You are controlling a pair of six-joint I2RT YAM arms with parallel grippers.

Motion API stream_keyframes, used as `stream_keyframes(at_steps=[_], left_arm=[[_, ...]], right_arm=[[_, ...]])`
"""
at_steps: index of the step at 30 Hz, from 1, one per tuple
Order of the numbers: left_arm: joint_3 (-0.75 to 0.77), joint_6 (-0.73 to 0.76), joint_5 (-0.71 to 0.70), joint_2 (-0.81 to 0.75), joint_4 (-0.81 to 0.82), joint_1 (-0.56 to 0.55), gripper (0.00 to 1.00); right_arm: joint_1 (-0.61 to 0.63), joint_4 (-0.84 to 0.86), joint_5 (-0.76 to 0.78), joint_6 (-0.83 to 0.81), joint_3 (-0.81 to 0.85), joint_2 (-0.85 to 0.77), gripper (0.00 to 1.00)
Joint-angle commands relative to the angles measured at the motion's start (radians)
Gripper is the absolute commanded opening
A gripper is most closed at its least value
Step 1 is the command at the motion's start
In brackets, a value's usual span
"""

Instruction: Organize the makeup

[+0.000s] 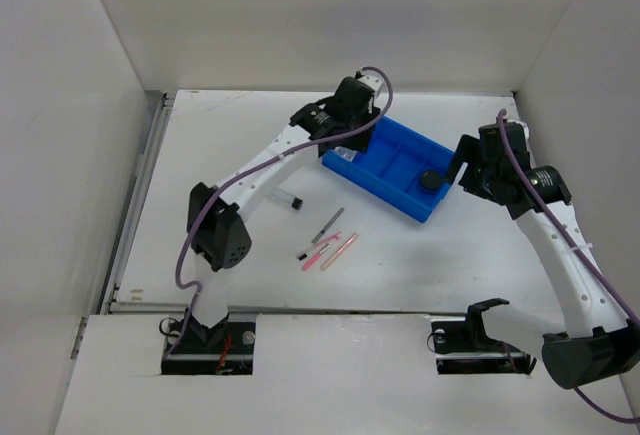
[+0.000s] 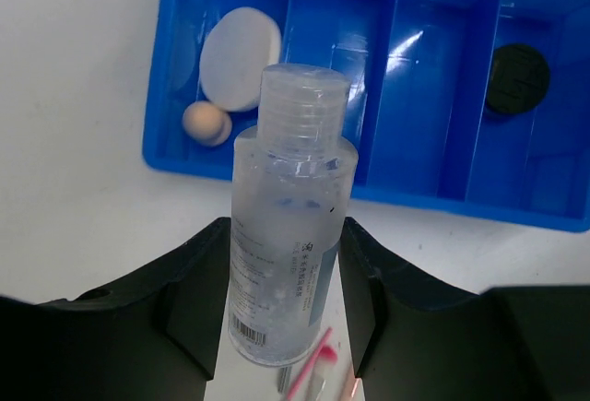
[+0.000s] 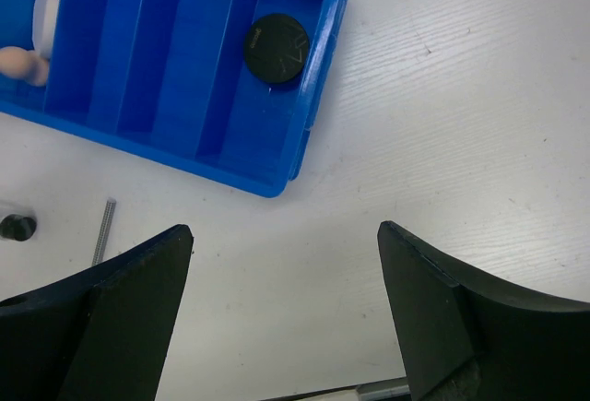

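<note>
My left gripper (image 2: 288, 235) is shut on a clear vial (image 2: 293, 207) with a ribbed cap, held upright above the table just short of the blue tray (image 2: 175, 157). The tray's left compartment holds a beige egg-shaped sponge (image 2: 206, 123) and a white round pad (image 2: 240, 58). A round black compact (image 3: 277, 46) lies in the right compartment. On the table lie a second vial (image 1: 288, 198), a thin dark brush (image 1: 328, 225) and three pink sticks (image 1: 328, 252). My right gripper (image 3: 286, 244) is open over bare table right of the tray (image 3: 277, 180), nothing between its fingers.
The tray (image 1: 375, 190) sits diagonally at the back centre, and its two middle compartments hold nothing. White walls enclose the table on the left, back and right. The left arm (image 1: 270, 155) stretches over the table above the loose vial.
</note>
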Motion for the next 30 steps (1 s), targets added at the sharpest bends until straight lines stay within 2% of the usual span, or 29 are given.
stream_keyframes(at_steps=[1,13,19,26,27,29,30], left_arm=[[0.087,0.079,0.049,0.099,0.064,0.001,0.00],[0.443,0.119,0.160,0.397,0.134,0.001,0.00],[0.464,0.083,0.162,0.451,0.200,0.021,0.00],[0.500,0.054,0.175,0.512,0.200,0.043,0.02],[0.500,0.053,0.175,0.512,0.200,0.043,0.09],[0.500,0.053,0.175,0.521,0.200,0.043,0.33],[0.500,0.053,0.175,0.521,0.200,0.043,0.68]], right_arm=[[-0.003,0.003,0.022,0.013,0.052,-0.015,0.88],[-0.003,-0.006,0.015,0.042,0.022,-0.015,0.88],[-0.003,-0.015,0.035,0.042,0.013,-0.024,0.88],[-0.003,-0.015,0.035,0.042,0.003,-0.024,0.88],[-0.003,-0.015,0.035,0.042,0.003,-0.024,0.88],[-0.003,-0.015,0.035,0.042,0.013,-0.015,0.88],[-0.003,-0.015,0.035,0.042,0.013,-0.015,0.88]])
